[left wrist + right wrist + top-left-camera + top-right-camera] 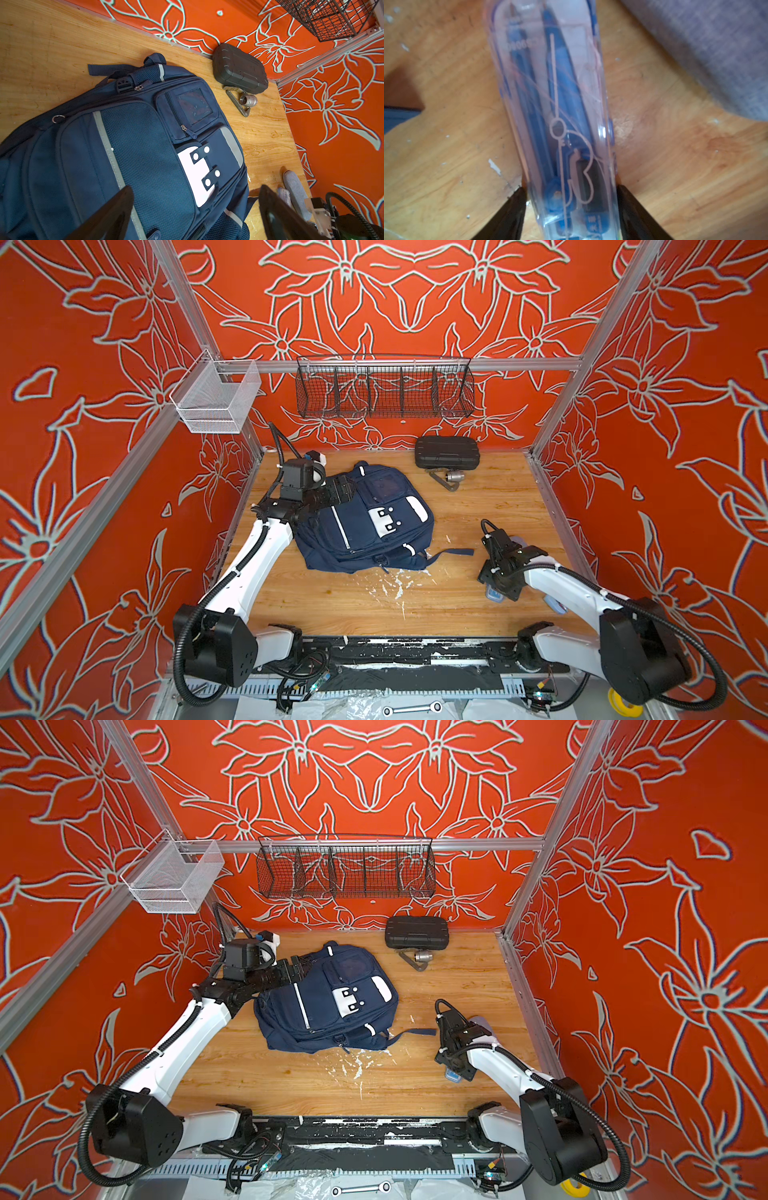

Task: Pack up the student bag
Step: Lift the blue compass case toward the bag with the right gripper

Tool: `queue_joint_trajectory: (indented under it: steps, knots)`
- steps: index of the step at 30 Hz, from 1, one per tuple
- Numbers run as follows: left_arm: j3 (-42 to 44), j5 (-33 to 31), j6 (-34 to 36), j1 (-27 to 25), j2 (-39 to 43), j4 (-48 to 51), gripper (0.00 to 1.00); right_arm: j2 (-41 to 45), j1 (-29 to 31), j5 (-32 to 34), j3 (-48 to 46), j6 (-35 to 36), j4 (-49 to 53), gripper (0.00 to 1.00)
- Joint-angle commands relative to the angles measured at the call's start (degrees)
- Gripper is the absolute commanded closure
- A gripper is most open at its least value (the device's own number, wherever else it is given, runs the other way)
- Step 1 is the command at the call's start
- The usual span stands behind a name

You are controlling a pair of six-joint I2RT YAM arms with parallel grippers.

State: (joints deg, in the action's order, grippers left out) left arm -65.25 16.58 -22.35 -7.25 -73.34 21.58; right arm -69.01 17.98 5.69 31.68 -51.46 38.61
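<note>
The student bag (365,522) (328,1002) is a navy backpack with pale stripes and a white patch, lying flat on the wooden table with its zips closed. My left gripper (340,489) (195,218) hovers open over the bag's (135,155) upper left part, with nothing between its fingers. At the right, my right gripper (496,587) (455,1069) points down at the table. Its fingers (517,199) press both sides of a clear plastic case (560,104) that holds a blue compass. The case (493,595) lies on the wood.
A grey fabric pouch (518,540) (706,52) lies beside the clear case. A black hard case (446,452) and a metal fitting (451,479) sit at the back. A black wire basket (384,391) and a white mesh basket (216,400) hang on the rails. White flecks (395,580) dot the table.
</note>
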Motion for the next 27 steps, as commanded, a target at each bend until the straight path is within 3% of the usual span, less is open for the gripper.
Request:
queue_joint_trajectory:
  steps: [1,6,11,17,20,24,27]
  knots:
    - [0.0,-0.5,-0.5,-0.3,1.5,1.5,0.07,-2.1,-0.3,-4.5,0.1,0.9,-3.2,0.39]
    - [0.0,-0.6,-0.8,-0.3,1.4,1.8,0.07,-3.1,-0.3,-4.8,2.4,3.7,-1.5,0.52]
    - [-0.6,0.9,-1.3,-0.3,0.1,1.8,0.07,-0.8,0.5,-5.3,8.1,8.9,-0.5,0.58]
    - [-2.2,3.9,-3.2,-0.6,-2.0,1.6,0.07,1.2,8.8,-4.5,20.8,18.3,-3.9,0.64]
    - [-2.7,6.0,-4.8,-1.7,-3.3,0.2,0.07,-3.4,14.4,-5.6,28.6,23.5,-6.5,0.64]
    - [-5.3,7.4,-5.8,-5.5,-6.1,-0.1,0.07,-12.0,20.3,-12.1,37.8,30.7,-10.8,0.63]
    - [-7.3,6.5,-6.4,-8.5,-7.6,0.0,0.07,-16.1,21.8,-15.8,40.0,31.1,-16.3,0.64]
